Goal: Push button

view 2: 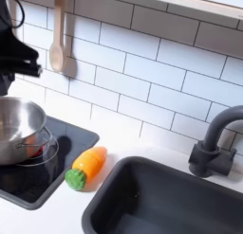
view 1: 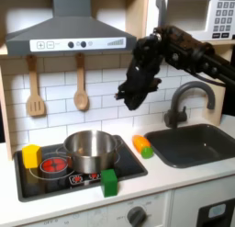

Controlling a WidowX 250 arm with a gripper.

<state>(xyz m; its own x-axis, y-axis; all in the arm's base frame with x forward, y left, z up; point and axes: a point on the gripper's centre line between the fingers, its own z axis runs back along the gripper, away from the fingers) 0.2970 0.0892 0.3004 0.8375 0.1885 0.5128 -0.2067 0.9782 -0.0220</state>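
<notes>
Several buttons, one hovering gripper: where this push could miss

Several small controls sit on the range hood [view 1: 69, 33] in the first exterior view, a row of dark buttons [view 1: 81, 44] along its front lip, with a lighter panel toward that view's left. That row is my best guess at the target. A knob [view 1: 137, 215] on the cabinet front below is another candidate, so the task's wording leaves room for error.

The gripper [view 1: 135, 95] hangs in front of the tiled wall, right of the hood and below its lip, well apart from the buttons. It is dark against dark, and I cannot tell whether its jaws are wide or narrow; nothing seems to be held.

Risks from here, as I judge them:
- The buttons are small and close together, so a slightly off approach could press a neighbour or slide off the sloped lip.
- Travelling left along the wall could clip the hanging spoon [view 1: 81, 97] or spatula [view 1: 35, 104].
- Dropping low instead could knock the pot [view 1: 90, 150] on the stove [view 1: 32, 180], or the carrot [view 2: 85, 167] lying on the surface beside the sink [view 2: 152, 195].
- Pushing too hard could shift the hood panel without registering a press.
</notes>
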